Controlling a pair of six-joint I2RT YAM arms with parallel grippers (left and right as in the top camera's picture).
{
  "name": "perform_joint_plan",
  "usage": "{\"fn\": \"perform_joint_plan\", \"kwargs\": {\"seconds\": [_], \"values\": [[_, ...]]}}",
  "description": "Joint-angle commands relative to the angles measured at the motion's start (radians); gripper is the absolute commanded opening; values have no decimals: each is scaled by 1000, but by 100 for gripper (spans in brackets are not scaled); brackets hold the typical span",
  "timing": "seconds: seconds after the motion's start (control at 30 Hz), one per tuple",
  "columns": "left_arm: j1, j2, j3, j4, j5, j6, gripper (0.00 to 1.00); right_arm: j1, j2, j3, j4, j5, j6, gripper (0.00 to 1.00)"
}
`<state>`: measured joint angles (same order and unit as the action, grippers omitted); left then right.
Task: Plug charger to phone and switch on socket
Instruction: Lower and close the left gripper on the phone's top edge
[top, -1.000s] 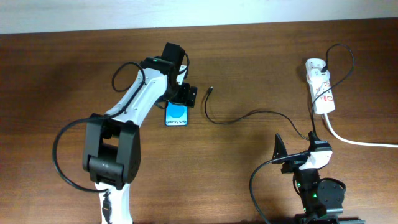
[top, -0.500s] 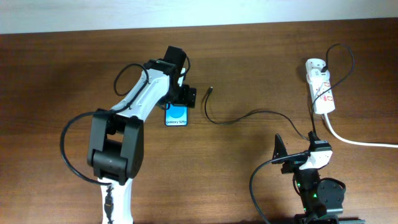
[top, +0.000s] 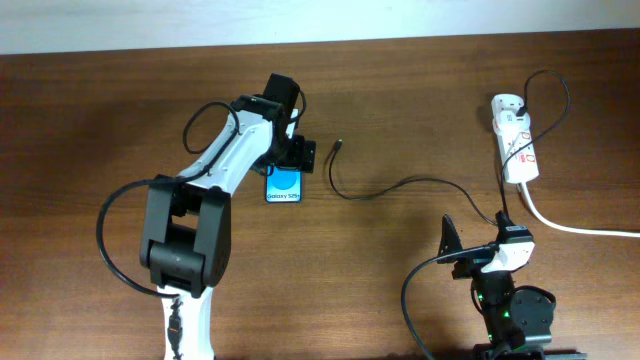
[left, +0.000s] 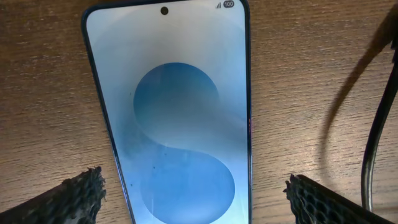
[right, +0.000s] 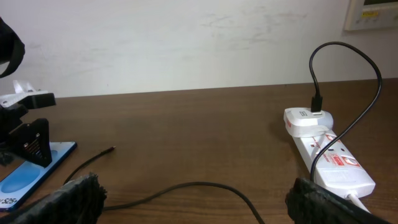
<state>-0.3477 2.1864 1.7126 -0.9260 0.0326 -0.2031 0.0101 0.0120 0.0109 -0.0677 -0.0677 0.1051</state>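
We log 1 phone, screen up on the tabletop, between the spread fingers of the left tool, which is released. 1 charger, plug tip near the phone, not touching it. 1 socket, far right. Right tool: released, grasping nothing.

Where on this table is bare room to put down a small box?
Bare wood lies left of the left arm, and in front between it and the right arm. Crowded: around the phone under the left gripper, and along the charger to the socket.
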Motion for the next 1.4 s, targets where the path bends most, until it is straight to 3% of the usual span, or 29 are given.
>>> {"fn": "perform_joint_plan", "kwargs": {"seconds": [0.0, 0.7, 0.8, 0.97, 1.2, 1.37], "values": [[2, 7, 6, 6, -11, -9, 99, 8, -6, -5, -5, 2, 3, 98], [-5, 109, 6, 55, -30, -55, 100, 8, -6, -5, -5, 1, 4, 98], [-14, 114, 6, 55, -117, -54, 99, 8, -6, -5, -5, 2, 3, 98], [-19, 114, 6, 41, -73, -60, 88, 8, -6, -5, -5, 2, 4, 98], [-19, 114, 7, -44, -48, -148, 85, 8, -6, -5, -5, 2, 3, 98], [-19, 114, 7, 43, -44, -148, 94, 8, -6, -5, -5, 2, 4, 98]]}}
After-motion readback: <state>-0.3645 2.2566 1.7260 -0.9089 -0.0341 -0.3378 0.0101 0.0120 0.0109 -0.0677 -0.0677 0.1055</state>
